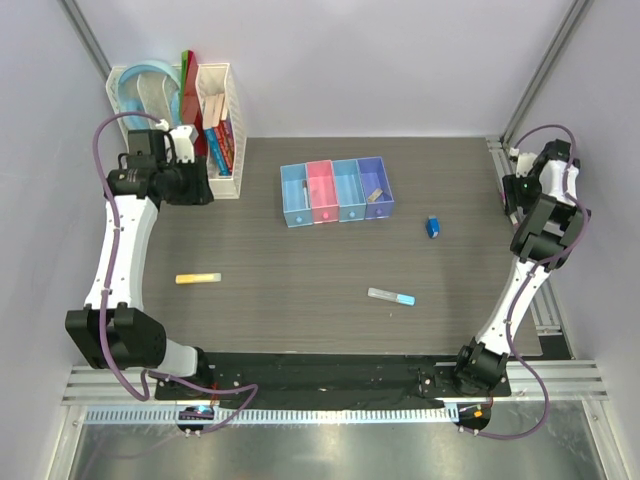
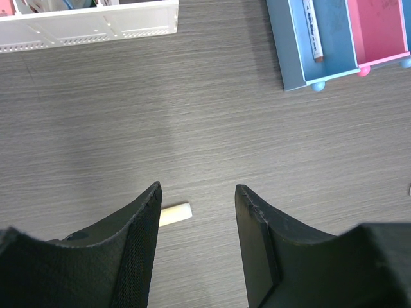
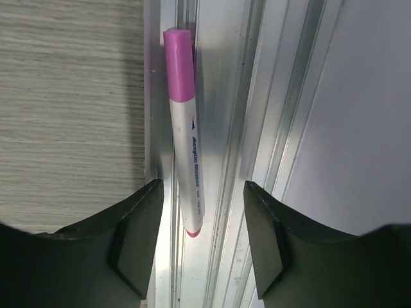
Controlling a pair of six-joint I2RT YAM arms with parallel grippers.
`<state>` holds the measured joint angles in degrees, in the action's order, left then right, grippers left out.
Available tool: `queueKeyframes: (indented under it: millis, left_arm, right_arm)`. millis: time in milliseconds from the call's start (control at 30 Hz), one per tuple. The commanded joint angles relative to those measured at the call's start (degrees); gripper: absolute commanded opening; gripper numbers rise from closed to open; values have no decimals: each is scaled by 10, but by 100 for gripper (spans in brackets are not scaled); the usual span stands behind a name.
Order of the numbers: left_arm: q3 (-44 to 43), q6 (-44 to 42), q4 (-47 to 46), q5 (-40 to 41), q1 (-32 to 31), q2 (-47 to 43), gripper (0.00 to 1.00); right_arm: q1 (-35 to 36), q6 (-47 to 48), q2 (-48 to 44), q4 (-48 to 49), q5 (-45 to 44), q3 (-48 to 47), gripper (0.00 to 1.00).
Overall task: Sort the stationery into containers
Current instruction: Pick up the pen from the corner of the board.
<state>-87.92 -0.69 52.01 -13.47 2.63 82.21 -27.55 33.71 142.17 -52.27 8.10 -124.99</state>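
Straddling purple pen (image 3: 186, 141) in rail groove (image 3: 221, 77), right gripper (image 3: 202, 212) jaws apart | left gripper (image 2: 198, 199) jaws apart | risk: fingertips (image 3: 264, 237) may strike rail, pen skids.

A white pen (image 3: 186, 160) with a pink cap lies lengthwise in a groove of the aluminium rail (image 3: 250, 96), just beside the edge of the wood-grain tabletop (image 3: 64, 96). The right fingers (image 3: 138, 244) stand apart, flanking the pen's lower end without touching it.
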Motion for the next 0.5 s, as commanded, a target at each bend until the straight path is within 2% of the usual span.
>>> queueKeyframes:
  millis: [0,467]
  left_arm:
    - [5,-8,-24,-4,3,-19,50]
    - [13,-13,-31,-7,3,-19,50]
  right_arm:
    - [10,-9,2,14,-9,4,59]
    - [35,-10,-2,26,-25,47,48]
